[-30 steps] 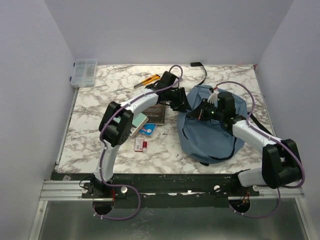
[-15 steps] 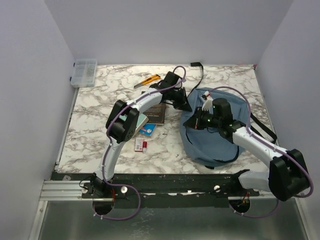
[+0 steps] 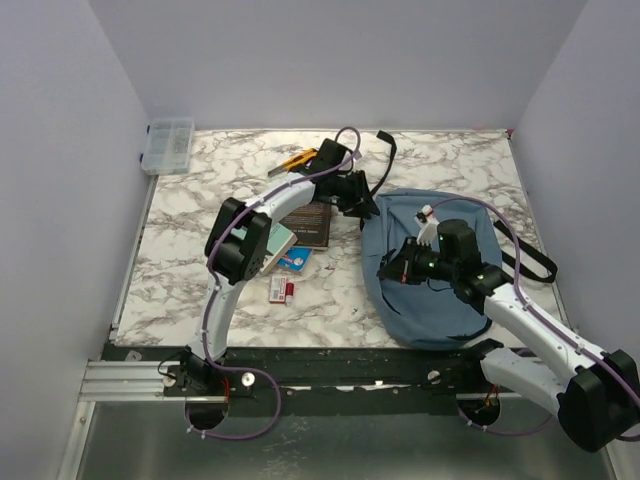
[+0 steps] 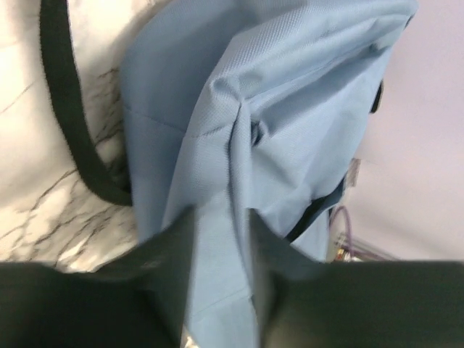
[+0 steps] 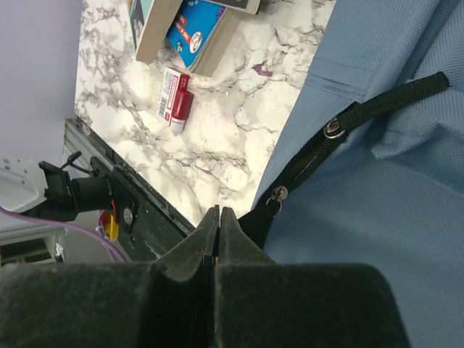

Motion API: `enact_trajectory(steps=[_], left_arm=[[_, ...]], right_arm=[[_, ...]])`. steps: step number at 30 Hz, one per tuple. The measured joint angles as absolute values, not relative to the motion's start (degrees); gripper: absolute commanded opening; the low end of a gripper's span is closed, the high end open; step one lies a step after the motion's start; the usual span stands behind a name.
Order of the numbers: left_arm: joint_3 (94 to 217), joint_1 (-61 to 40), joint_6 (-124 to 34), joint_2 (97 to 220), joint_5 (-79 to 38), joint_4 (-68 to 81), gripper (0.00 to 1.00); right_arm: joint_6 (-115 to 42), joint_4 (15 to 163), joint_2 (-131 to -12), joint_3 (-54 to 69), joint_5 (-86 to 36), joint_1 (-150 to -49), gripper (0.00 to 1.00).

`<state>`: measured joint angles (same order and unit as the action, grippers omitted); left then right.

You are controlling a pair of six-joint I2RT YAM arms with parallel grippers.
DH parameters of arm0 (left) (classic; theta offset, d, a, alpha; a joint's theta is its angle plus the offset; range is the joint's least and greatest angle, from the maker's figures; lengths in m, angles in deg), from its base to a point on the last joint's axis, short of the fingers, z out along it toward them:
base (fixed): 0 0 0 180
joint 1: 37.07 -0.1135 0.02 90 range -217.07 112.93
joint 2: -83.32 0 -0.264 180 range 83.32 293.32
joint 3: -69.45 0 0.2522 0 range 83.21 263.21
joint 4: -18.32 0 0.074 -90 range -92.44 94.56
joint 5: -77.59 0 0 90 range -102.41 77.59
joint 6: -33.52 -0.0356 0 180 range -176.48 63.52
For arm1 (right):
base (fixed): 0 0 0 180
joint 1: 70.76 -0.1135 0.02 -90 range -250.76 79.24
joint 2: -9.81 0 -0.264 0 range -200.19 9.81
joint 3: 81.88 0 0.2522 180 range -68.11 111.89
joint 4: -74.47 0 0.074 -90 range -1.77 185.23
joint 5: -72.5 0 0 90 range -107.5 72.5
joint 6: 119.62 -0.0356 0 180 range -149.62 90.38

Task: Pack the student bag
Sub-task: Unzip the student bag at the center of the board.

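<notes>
- The bag (image 3: 425, 315) lies flat on the right half of the marble table (image 3: 180, 250). It is just ahead of the right arm's base and close to the near edge.
- I have the left gripper (image 3: 362, 200) at the bag's far left corner, reaching in from the left.
- Through the left wrist camera, the left gripper (image 4: 221, 214) has its fingers a little apart. A raised fold of the bag's (image 4: 290, 109) blue cloth runs up between them. I cannot tell whether they are pinching that fold or only standing on either side of it.
- A black strap (image 4: 69, 109) curves over the marble beside that corner.
- The right gripper (image 3: 392, 272) sits over the bag's left edge, about halfway down it.
- Its wrist camera shows the right gripper (image 5: 218, 212) clenched tight, with the tips pressed together and nothing visible between them. A metal zipper pull (image 5: 278, 194) lies just beside the tips, on the dark zipper line of the bag (image 5: 377, 181).
- Left of the bag are a few books (image 3: 300, 232), a blue packet (image 3: 297, 259) and a small red and white box (image 3: 281, 290).
- A yellow knife (image 3: 297, 160) lies near the far edge, and a clear box (image 3: 169, 145) is in the far left corner.
</notes>
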<state>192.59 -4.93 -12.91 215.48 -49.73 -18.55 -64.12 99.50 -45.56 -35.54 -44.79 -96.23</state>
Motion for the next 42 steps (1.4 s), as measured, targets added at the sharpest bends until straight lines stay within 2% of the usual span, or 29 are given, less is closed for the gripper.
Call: enact_trajectory(steps=[2, 4, 11, 16, 19, 22, 24, 31, 39, 42], left_arm=[[188.2, -5.08, -12.99, 212.62, -49.51, -18.23, 0.66], [181.66, -4.84, -13.19, 207.48, -48.88, -18.23, 0.72], [162.82, -2.02, -11.99, 189.03, -45.25, -16.94, 0.75], [159.63, 3.29, -9.48, 189.03, -46.17, -15.36, 0.74], [160.77, 5.76, -8.67, 192.42, -46.3, -14.82, 0.6], [164.02, 6.26, -7.99, 196.88, -47.13, -14.75, 0.38], [166.19, 5.63, -7.84, 199.13, -47.83, -15.17, 0.28], [180.42, 0.45, -7.36, 206.56, -50.32, -14.88, 0.0], [192.2, -2.13, -7.2, 210.23, -52.11, -14.47, 0.0], [195.83, -4.23, -7.66, 211.39, -52.97, -15.01, 0.37]], right_arm=[[-64.54, 99.19, -46.48, -35.41, -44.76, -96.23, 0.01], [-64.56, 99.02, -47.77, -34.86, -44.74, -96.23, 0.01], [-63.77, 98.3, -50.59, -33.48, -44.33, -96.23, 0.01], [-62.48, 98.1, -50.57, -33.46, -44.33, -96.23, 0.01], [-61.87, 98.45, -50.61, -33.09, -44.59, -96.27, 0.01], [-61.83, 98.32, -50.59, -32.78, -44.85, -96.34, 0.01], [-62.15, 98.3, -50.39, -32.78, -44.83, -96.36, 0.01], [-64.08, 97.49, -49.65, -33.7, -44.33, -96.97, 0.01], [-65.74, 96.68, -50.76, -34.03, -43.47, -99.33, 0.01], [-65.83, 96.63, -52.29, -34.03, -42.75, -99.73, 0.01]])
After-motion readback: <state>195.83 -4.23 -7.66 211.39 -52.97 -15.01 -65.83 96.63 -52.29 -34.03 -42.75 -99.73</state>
